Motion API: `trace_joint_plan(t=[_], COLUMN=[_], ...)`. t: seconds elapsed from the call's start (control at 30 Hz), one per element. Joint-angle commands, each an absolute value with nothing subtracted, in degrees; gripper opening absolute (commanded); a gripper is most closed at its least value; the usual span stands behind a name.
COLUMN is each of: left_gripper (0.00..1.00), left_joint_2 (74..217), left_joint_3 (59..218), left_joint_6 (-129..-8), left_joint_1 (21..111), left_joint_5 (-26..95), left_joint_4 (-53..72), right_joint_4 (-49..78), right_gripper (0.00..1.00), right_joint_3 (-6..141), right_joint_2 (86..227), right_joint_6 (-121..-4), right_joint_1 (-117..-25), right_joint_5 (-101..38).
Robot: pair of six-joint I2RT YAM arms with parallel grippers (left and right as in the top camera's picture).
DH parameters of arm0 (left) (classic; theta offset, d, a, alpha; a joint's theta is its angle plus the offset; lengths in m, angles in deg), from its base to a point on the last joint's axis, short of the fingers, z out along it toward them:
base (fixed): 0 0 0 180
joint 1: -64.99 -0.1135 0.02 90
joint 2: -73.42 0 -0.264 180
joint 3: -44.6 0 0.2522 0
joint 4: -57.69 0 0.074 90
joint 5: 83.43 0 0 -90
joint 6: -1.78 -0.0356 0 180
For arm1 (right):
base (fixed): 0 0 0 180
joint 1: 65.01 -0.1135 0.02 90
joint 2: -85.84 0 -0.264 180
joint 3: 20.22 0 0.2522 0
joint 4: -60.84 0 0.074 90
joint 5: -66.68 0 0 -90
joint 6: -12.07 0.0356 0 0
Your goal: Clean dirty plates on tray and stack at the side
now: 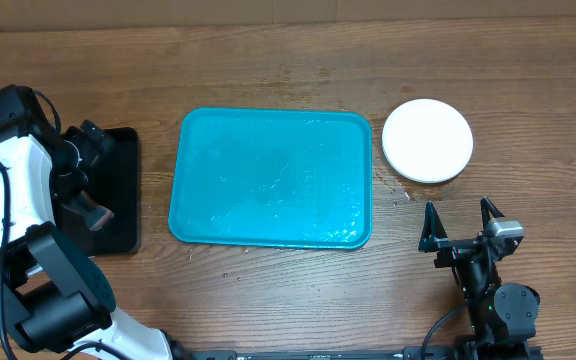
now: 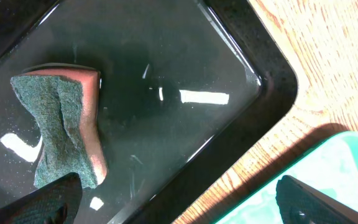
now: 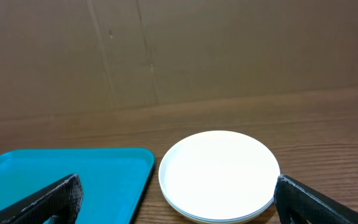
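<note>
- The tray [image 1: 268,178] is seen flat in the middle of the surface [image 1: 268,50], turquoise, its bare floor covered in a wet sheen.
- The plates [image 1: 427,140] are found stacked on the surface just beside the tray's far right corner, clear of its rim.
- A white plate is shown on top. Further rims are made out under it in the right wrist view, but their colours cannot be told.
- No green smears are picked out on the top plate.
- The right tool [image 1: 457,208] is held on the near side of the stack and apart from it. Its fingers are spread wide and nothing is gripped.
- In the right wrist view the stack is framed between two dark fingertips [image 3: 48,199], with the tray's corner at the left.
- The left tool [image 2: 178,183] is held low over the black tray [image 1: 123,200] at the left of the surface. It too is spread wide, with nothing between its fingers.
- A sponge [image 2: 61,124] is seen lying in the black tray, green scouring side up, with its pink body showing along one edge.
- Light is reflected off the black tray's glossy floor around the sponge.
- The sponge is touched by neither finger, as far as can be seen.
- A strip of bare surface is shown between the black tray and the tray's far left corner in the left wrist view.
</note>
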State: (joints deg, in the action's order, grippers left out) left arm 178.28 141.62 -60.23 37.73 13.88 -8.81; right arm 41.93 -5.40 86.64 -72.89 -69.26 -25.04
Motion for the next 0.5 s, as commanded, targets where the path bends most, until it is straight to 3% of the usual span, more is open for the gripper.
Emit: trace_joint_plan(t=[0.0, 0.47], left_gripper=[1.0, 1.0], left_joint_2=[177.2, 174.1], left_joint_3=[142.4, 142.4], left_joint_6=[-60.8, -61.2], left_joint_1=[37.7, 37.7], left_joint_5=[14.1, 7.9], left_joint_4=[-8.7, -8.7], right_joint_4=[42.4, 42.4], right_gripper=[1.0, 1.0], right_joint_3=[-6.0, -6.0], right_joint_2=[86.0, 86.0], right_joint_6=[-73.3, -73.3], right_joint_1=[-69.4, -69.4], right_joint_5=[-25.5, -25.5])
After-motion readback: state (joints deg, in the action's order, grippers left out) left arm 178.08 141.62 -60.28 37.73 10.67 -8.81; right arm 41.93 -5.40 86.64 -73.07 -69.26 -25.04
